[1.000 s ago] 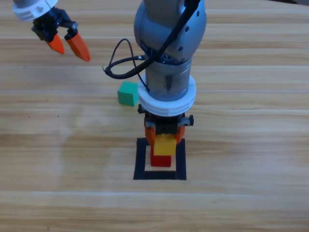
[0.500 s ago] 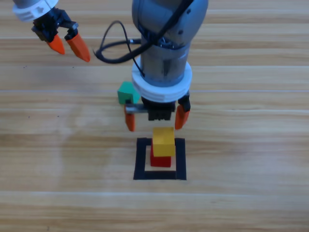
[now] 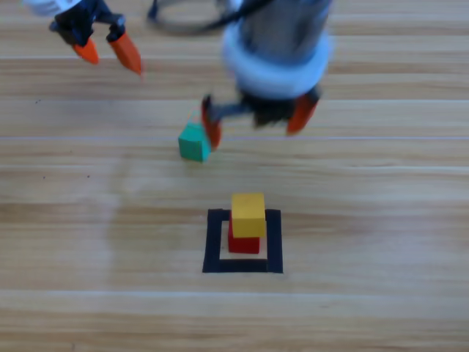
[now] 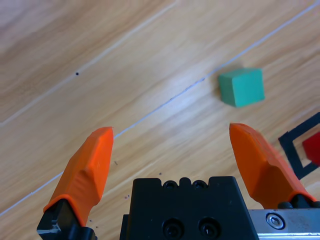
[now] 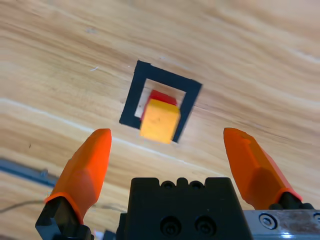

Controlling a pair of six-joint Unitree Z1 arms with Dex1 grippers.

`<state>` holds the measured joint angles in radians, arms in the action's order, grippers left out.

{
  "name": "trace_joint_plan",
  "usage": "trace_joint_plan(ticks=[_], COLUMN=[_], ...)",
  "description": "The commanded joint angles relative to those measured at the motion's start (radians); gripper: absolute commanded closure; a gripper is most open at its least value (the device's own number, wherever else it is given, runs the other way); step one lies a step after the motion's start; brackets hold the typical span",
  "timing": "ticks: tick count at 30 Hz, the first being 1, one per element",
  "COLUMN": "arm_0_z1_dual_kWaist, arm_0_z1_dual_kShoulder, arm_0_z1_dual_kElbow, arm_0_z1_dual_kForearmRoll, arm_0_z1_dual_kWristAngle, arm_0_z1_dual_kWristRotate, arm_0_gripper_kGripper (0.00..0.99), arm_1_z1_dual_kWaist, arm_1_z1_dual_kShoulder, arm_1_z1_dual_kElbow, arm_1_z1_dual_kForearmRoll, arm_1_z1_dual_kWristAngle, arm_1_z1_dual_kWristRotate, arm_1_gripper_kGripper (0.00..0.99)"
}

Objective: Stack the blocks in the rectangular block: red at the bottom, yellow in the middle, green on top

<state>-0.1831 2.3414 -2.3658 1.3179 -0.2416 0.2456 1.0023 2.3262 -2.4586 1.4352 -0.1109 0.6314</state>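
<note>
Overhead, the yellow cube (image 3: 248, 214) sat on top of the red cube (image 3: 243, 243), and both stood inside the black tape square (image 3: 214, 246), toward its far side. The green cube (image 3: 193, 142) lay on the wooden table (image 3: 381, 220) apart from the square, up and to the left of it. The right gripper (image 3: 260, 123) hung above the table beyond the stack with its 2 jaws spread wide and nothing between them, its left jaw just beside the green cube. The left gripper (image 3: 108, 51) waited at the top left corner, jaws parted and empty.

From the left wrist, the green cube (image 4: 241, 87) lay ahead beyond the parted jaws, with a corner of the tape and a bit of red at the right edge.

From the right wrist, the 2-cube stack (image 5: 159, 119) stood in the square below the released jaws.
</note>
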Motion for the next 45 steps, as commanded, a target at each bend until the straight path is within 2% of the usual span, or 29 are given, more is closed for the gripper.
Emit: trace_joint_plan(ticks=[1, 6, 10, 12, 14, 19, 20, 21, 24, 25, 26, 32, 38, 45], arm_0_z1_dual_kWaist=[-0.156, -0.286, -0.349, -0.363, -0.369, -0.372, -0.372, -0.374, -0.372, -0.372, -0.372, -0.372, -0.372, -0.372], arm_0_z1_dual_kShoulder=[0.064, 0.108, 0.151, 0.176, 0.199, 0.243, 0.250, 0.256, 0.269, 0.271, 0.274, 0.286, 0.292, 0.329], arm_0_z1_dual_kElbow=[-0.046, -0.076, -0.090, -0.099, -0.102, -0.105, -0.105, -0.105, -0.109, -0.109, -0.112, -0.119, -0.119, -0.124], arm_0_z1_dual_kForearmRoll=[0.020, 0.021, 0.021, 0.021, 0.021, 0.021, 0.021, 0.021, 0.021, 0.021, 0.021, 0.038, 0.057, 0.055], arm_0_z1_dual_kWristAngle=[0.058, 0.120, 0.163, 0.179, 0.200, 0.249, 0.259, 0.272, 0.305, 0.315, 0.318, 0.317, 0.318, 0.317], arm_0_z1_dual_kWristRotate=[-0.140, -0.299, -0.410, -0.450, -0.488, -0.551, -0.555, -0.562, -0.563, -0.563, -0.562, -0.540, -0.528, -0.522], arm_0_gripper_kGripper=[0.000, 0.000, 0.000, 0.000, 0.000, 0.017, 0.024, 0.027, 0.027, 0.025, 0.022, 0.000, 0.000, 0.057], arm_1_z1_dual_kWaist=[-0.048, -0.214, -0.324, -0.355, -0.358, -0.349, -0.347, -0.347, -0.349, -0.346, -0.344, -0.344, -0.324, -0.306], arm_1_z1_dual_kShoulder=[-0.349, -0.504, -0.607, -0.651, -0.679, -0.820, -0.846, -0.887, -0.972, -0.992, -0.996, -0.932, -0.877, -0.843], arm_1_z1_dual_kElbow=[0.199, 0.553, 0.874, 1.006, 1.089, 1.285, 1.291, 1.297, 1.327, 1.346, 1.357, 1.362, 1.359, 1.359], arm_1_z1_dual_kForearmRoll=[-0.039, -0.231, -0.515, -0.644, -0.722, -0.892, -0.894, -0.894, -0.898, -0.906, -0.918, -0.921, -0.927, -0.931], arm_1_z1_dual_kWristAngle=[-0.006, 0.166, 0.399, 0.474, 0.511, 0.522, 0.543, 0.533, 0.525, 0.547, 0.576, 0.635, 0.645, 0.619], arm_1_z1_dual_kWristRotate=[-0.107, -0.231, -0.406, -0.489, -0.562, -0.670, -0.727, -0.759, -0.794, -0.802, -0.805, -0.832, -0.852, -0.878], arm_1_gripper_kGripper=[0.001, 0.000, 0.000, 0.000, 0.000, 0.000, 0.000, 0.000, 0.000, 0.000, 0.000, 0.000, 0.000, 0.000])
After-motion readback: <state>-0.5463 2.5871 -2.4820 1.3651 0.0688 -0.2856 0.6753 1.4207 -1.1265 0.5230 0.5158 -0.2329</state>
